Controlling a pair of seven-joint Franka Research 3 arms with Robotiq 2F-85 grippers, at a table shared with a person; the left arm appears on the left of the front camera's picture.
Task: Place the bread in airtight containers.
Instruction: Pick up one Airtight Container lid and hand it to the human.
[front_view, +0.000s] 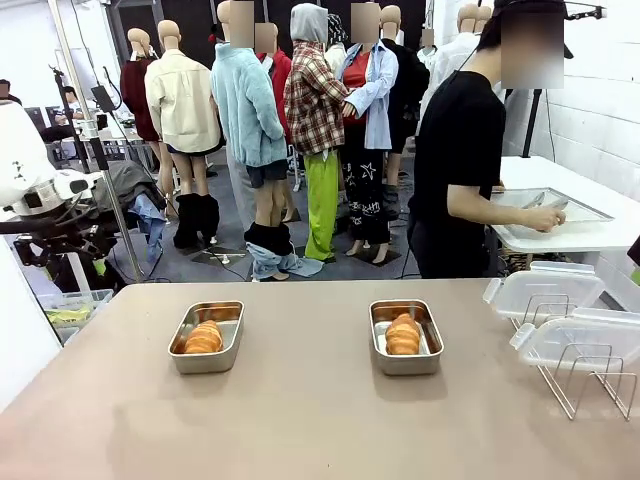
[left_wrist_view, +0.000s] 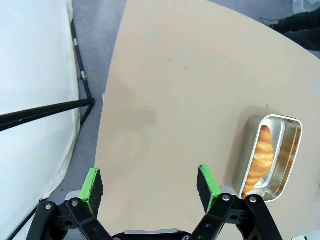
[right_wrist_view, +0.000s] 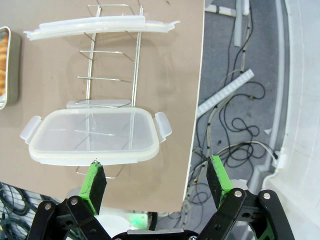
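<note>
Each roll already lies in its own tin: the left roll (front_view: 204, 338) in the left tin (front_view: 205, 364), the right roll (front_view: 403, 335) in the right tin (front_view: 407, 365). Both tins are uncovered and sit well apart on the tabletop (front_view: 300, 420). The front view gives me the pair. My left wrist view catches one tin with its roll, off to the side of the left jaws, whose green pads (left_wrist_view: 93, 184) are spread and empty. The right wrist view looks down on two clear lids (right_wrist_view: 95, 135) lying over the wire rack (right_wrist_view: 112, 60). The right jaws are wide apart, holding nothing.
</note>
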